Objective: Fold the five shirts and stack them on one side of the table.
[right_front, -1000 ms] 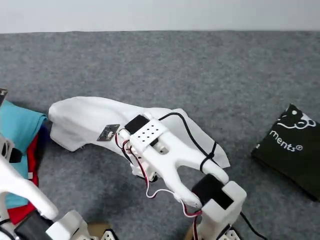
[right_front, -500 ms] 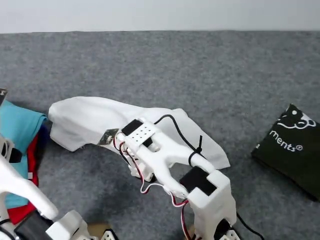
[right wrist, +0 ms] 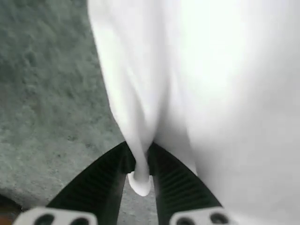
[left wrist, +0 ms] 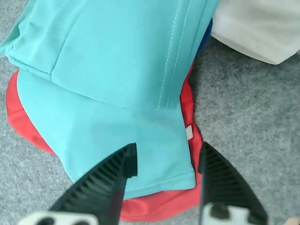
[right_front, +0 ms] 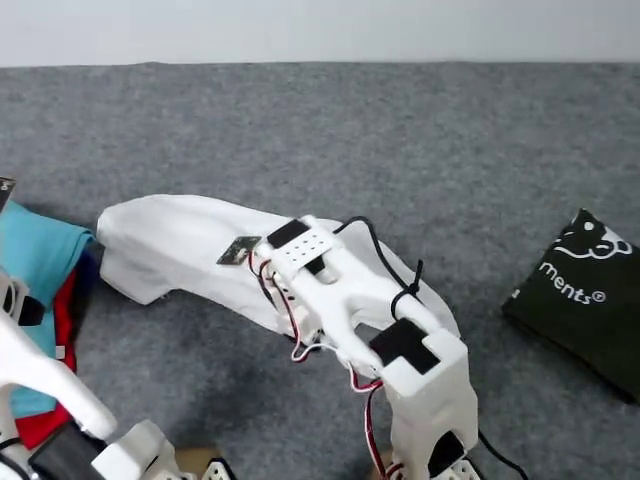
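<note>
A white shirt (right_front: 190, 245) lies crumpled across the middle of the grey table. My right gripper (right wrist: 140, 161) is shut on a fold of this white shirt (right wrist: 211, 93), pinching the cloth between both black fingers (right wrist: 173, 180). In the high view the right arm (right_front: 340, 290) lies over the shirt's near edge. At the left edge sits a stack with a teal shirt (right_front: 35, 260) on top of a red shirt (right_front: 65, 320). My left gripper (left wrist: 164, 161) hangs open just above the teal shirt (left wrist: 112, 70), which covers the red shirt (left wrist: 159, 206).
A folded black shirt (right_front: 585, 295) with white print lies at the right edge. A strip of dark blue cloth (right_front: 88, 265) shows between the stack and the white shirt. The far half of the grey table (right_front: 350, 130) is bare carpet.
The right arm has moved a little straight down, and its gripper has closed on the white shirt. The left arm has kept still.
</note>
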